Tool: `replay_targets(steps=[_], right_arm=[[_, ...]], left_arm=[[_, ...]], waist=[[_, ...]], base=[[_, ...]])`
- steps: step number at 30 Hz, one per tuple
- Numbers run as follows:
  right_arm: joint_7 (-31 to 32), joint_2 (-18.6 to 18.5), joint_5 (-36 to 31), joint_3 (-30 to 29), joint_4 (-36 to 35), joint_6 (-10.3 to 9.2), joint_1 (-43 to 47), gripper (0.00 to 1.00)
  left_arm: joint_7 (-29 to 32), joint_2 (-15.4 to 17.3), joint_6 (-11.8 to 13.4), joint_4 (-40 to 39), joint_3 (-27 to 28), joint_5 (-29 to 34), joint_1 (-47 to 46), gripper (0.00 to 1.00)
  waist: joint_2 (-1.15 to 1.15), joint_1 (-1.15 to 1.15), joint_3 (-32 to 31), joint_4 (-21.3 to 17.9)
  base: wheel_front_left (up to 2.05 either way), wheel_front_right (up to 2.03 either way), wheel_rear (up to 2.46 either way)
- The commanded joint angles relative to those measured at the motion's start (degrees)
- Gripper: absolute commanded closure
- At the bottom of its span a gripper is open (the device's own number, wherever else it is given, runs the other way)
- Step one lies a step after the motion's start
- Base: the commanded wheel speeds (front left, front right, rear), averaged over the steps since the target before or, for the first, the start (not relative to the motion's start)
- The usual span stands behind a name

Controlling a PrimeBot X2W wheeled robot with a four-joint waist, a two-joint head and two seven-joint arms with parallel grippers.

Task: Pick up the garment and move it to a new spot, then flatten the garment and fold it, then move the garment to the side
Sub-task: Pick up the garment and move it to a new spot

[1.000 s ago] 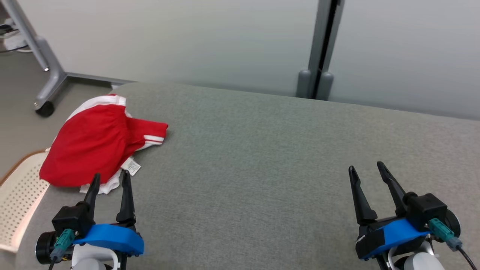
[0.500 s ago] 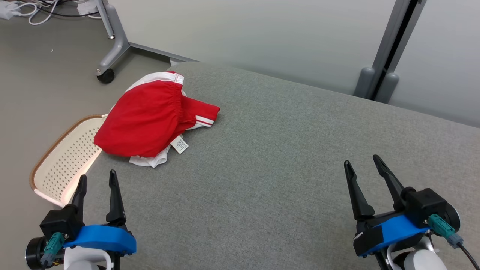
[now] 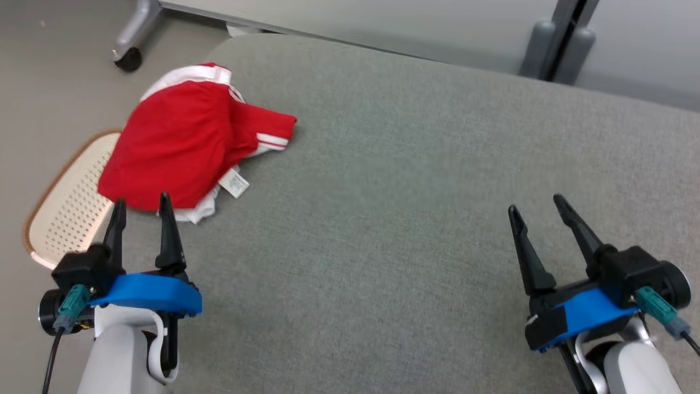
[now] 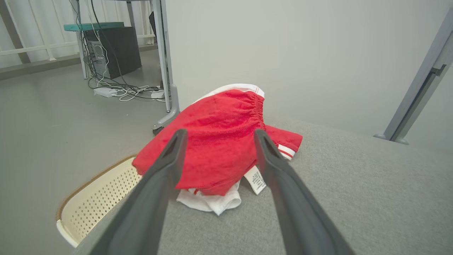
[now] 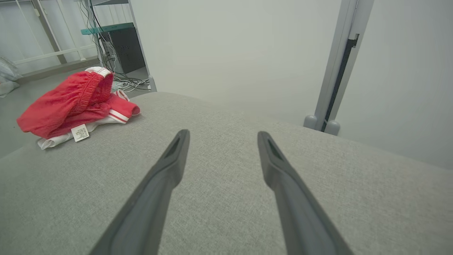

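1. A grey cloth-covered tabletop [image 3: 383,219] stands before a pale wall [image 3: 437,22]. Bare floor [image 3: 54,82] lies off its left edge, with a caster [image 3: 128,57] of some other frame standing on it.
2. The garment [image 3: 180,148], red with white trim and stripes, lies bunched at the tabletop's far left corner. Its white label [image 3: 234,183] is turned out and a white layer pokes from under the near edge. Part of it seems to hang over the edge, above a cream perforated basket [image 3: 60,219] on the floor.
3. The left tool [image 3: 141,200] has its jaws wide and holds nothing. Its tips are just short of the garment's near edge; the left wrist view frames the red cloth between the two fingers.
4. The right tool [image 3: 535,203] is likewise wide and empty, above bare tabletop well apart from the garment.
5. Progress, as I judge it: nothing is done yet. The garment is not gripped or lifted, and it is crumpled rather than flat or folded.
6. Left to do: the pick-up and carry to a new spot, probably the open middle. Then come flattening, folding and the last move to the side.
7. The step in hand looks like the left arm's approach for the first grasp.
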Motion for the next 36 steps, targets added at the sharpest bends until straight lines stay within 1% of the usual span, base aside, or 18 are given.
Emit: replay_targets(steps=[1, 2, 3, 6, 10, 15, 19, 20, 21, 22, 23, 26, 30, 32, 36], right_arm=[[1.0, -1.1, -0.6, -0.1, -1.3, 0.0, -1.7, 0.0], [1.4, -1.6, -0.6, -0.1, -1.9, 0.0, -2.1, 0.0], [1.4, -1.6, -0.6, -0.1, -1.9, 0.0, -2.1, 0.0], [2.5, -2.7, -0.6, -0.2, -3.3, 0.0, -3.5, 0.0], [3.1, -3.3, -0.3, -0.2, -4.2, 0.0, -4.9, 0.0], [3.1, -3.8, -0.2, -0.5, -4.2, 0.0, -5.7, 0.0], [2.9, -3.9, 0.1, -0.6, -3.9, 0.0, -6.1, 0.0], [2.9, -3.9, 0.1, -0.6, -3.8, 0.0, -6.3, 0.0], [2.9, -3.9, 0.1, -0.6, -3.7, 0.0, -6.4, 0.0], [3.0, -3.8, 0.0, -0.6, -3.6, 0.0, -6.5, 0.0], [3.0, -3.7, 0.0, -0.6, -3.5, 0.0, -6.5, 0.0], [2.8, -3.5, 0.0, -0.3, -3.4, 0.0, -6.8, 0.0], [2.4, -3.4, 0.1, -0.7, -2.9, 0.0, -6.3, 0.0], [2.0, -3.1, 0.1, -0.9, -2.6, 0.0, -5.8, 0.0], [1.0, -2.6, 0.1, -0.9, -1.6, 0.0, -5.1, 0.0]], left_arm=[[-0.2, -0.2, -0.5, 2.3, -0.1, -0.3, -4.2, 0.0], [-0.2, -0.1, -0.6, 3.7, 0.0, -0.5, -5.9, 0.0], [-0.2, -0.1, -0.6, 3.7, 0.0, -0.5, -5.9, 0.0], [-0.2, 0.3, -1.2, 9.3, 0.0, -1.1, -10.9, 0.0], [-0.2, 1.9, -1.4, 16.4, 1.1, -1.4, -16.2, 0.0], [-0.2, 3.2, -0.7, 23.0, 2.7, -1.2, -20.4, 0.0], [-0.2, 4.0, -0.7, 27.6, 2.6, -0.4, -22.2, 0.0], [-0.2, 4.1, -0.7, 28.7, 2.4, -0.2, -22.7, 0.19], [0.1, 4.2, -0.7, 30.7, 2.1, 0.0, -23.0, 0.55], [0.6, 4.4, -0.8, 32.5, 1.9, 0.0, -23.4, 0.85], [0.7, 4.6, -1.0, 34.0, 1.7, -0.1, -24.3, 1.0], [1.0, 5.2, -1.4, 37.5, 1.3, -0.6, -26.0, 1.0], [0.0, 5.9, -1.6, 37.2, 2.0, -1.3, -26.7, 1.0], [-0.2, 6.1, -1.4, 34.6, 2.8, -1.6, -26.2, 1.0], [-0.2, 6.0, -0.2, 24.7, 6.1, -1.7, -21.9, 1.0]], waist=[[0.0, 0.0, 3.5, 0.1], [0.0, 0.0, 4.9, -0.3], [0.0, 0.0, 4.9, -0.3], [0.0, 0.0, 8.7, -1.6], [0.0, 0.0, 12.2, -3.6], [0.0, 0.0, 14.3, -4.7], [0.0, 0.0, 14.9, -4.9], [0.0, 0.0, 15.0, -4.9], [0.0, 0.0, 15.1, -4.8], [0.0, 0.0, 15.1, -4.8], [0.0, 0.0, 15.1, -4.8], [0.0, 0.0, 14.8, -5.0], [0.0, 0.0, 13.7, -5.2], [0.0, 0.0, 12.8, -5.3], [0.0, 0.0, 10.0, -5.8]], base=[[0.0, 0.0, 0.0], [0.0, 0.0, 0.0], [0.0, 0.0, 0.0], [0.0, 0.0, 0.0], [0.0, 0.0, 0.0], [0.0, 0.0, 0.0], [0.0, 0.0, 0.0], [0.0, 0.0, 0.0], [0.0, 0.0, 0.0], [0.0, 0.0, 0.0], [0.0, 0.0, 0.0], [0.0, 0.0, 0.0], [0.0, 0.0, 0.0], [0.0, 0.0, 0.0], [0.0, 0.0, 0.0]])
